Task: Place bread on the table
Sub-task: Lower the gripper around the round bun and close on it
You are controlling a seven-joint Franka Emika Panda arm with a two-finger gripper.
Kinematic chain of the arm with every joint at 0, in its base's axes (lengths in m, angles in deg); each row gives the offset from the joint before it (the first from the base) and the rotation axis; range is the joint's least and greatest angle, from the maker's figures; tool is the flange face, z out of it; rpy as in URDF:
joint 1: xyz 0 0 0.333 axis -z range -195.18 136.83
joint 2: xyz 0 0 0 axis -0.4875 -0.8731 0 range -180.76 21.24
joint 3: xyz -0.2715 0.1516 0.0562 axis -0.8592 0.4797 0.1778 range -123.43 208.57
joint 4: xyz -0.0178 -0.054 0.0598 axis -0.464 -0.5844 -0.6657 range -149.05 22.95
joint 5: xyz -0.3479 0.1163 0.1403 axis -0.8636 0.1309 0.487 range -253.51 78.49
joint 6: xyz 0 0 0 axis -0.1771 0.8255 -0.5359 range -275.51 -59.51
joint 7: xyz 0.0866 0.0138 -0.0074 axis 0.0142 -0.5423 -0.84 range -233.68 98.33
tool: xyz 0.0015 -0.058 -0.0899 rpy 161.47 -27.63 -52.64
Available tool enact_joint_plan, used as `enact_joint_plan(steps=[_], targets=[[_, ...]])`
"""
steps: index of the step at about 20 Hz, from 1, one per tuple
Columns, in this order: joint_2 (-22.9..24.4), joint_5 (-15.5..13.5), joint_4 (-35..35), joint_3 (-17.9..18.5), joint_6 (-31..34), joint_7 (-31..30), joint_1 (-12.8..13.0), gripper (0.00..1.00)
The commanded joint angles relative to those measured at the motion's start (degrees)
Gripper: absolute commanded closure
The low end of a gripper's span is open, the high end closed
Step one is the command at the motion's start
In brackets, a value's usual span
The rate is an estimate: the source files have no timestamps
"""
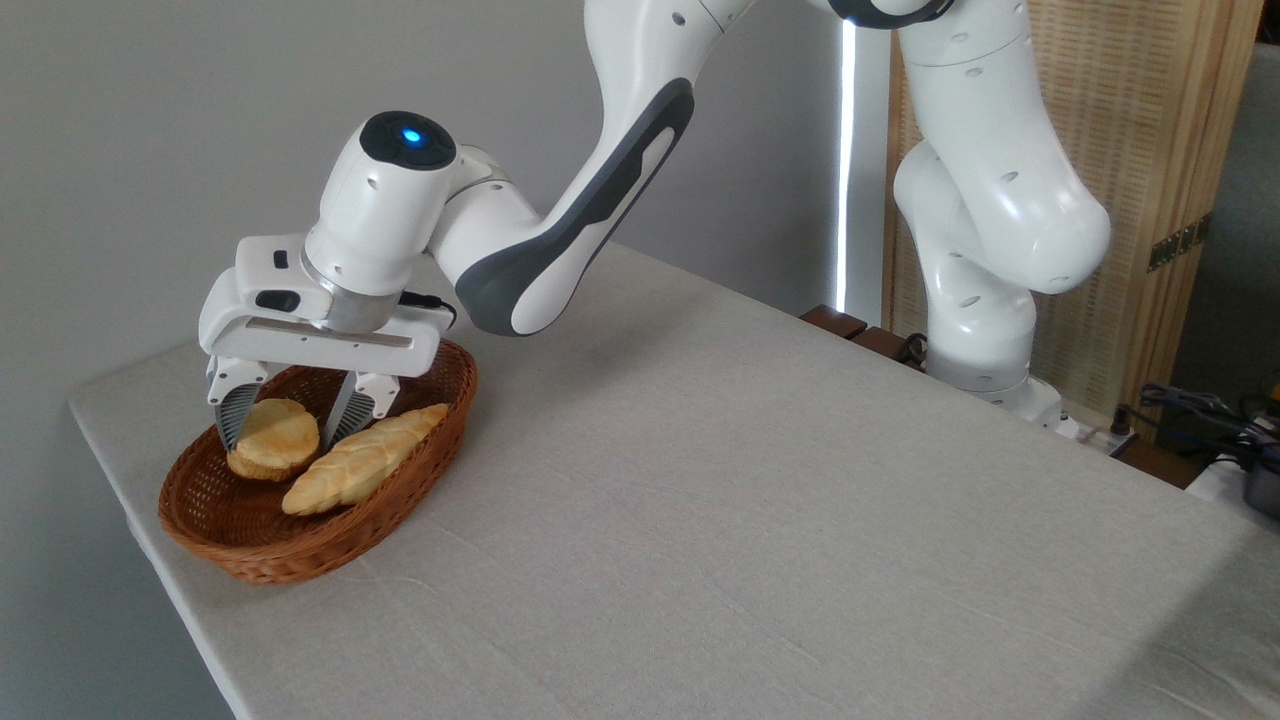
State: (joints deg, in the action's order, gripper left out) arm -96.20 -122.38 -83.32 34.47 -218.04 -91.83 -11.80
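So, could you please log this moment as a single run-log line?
phase: grasping | gripper: fingers either side of bread | bread: in basket, beside braided loaf | table: bread not yet placed

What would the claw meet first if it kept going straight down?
The basket floor: the claw straddles the bread, a finger on each side. Below lies the basket floor; whether it grips is unclear.

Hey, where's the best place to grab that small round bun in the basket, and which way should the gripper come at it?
Grip the round bun across its thick scalloped sides, coming straight down from above. It lies flat in the wicker basket, whose walls block a sideways approach. The braided loaf lies close on its right, so one finger must slip between them. The gripper already straddles the bun this way.
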Motion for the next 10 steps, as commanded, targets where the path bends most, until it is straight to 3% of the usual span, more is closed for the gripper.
enact_joint_plan(steps=[1,3,7,9,10], targets=[[-0.4,0.5,0.5,0.0,-1.5,-0.5,0.7,0.20],[-0.4,0.4,0.5,0.1,-1.5,-0.5,0.7,0.31],[-0.4,0.5,0.5,0.1,-1.5,-0.5,0.7,0.40],[-0.3,0.5,0.5,0.1,-1.5,-0.4,0.7,0.71],[-0.3,0.5,0.5,0.1,-1.6,-0.4,0.7,0.72]])
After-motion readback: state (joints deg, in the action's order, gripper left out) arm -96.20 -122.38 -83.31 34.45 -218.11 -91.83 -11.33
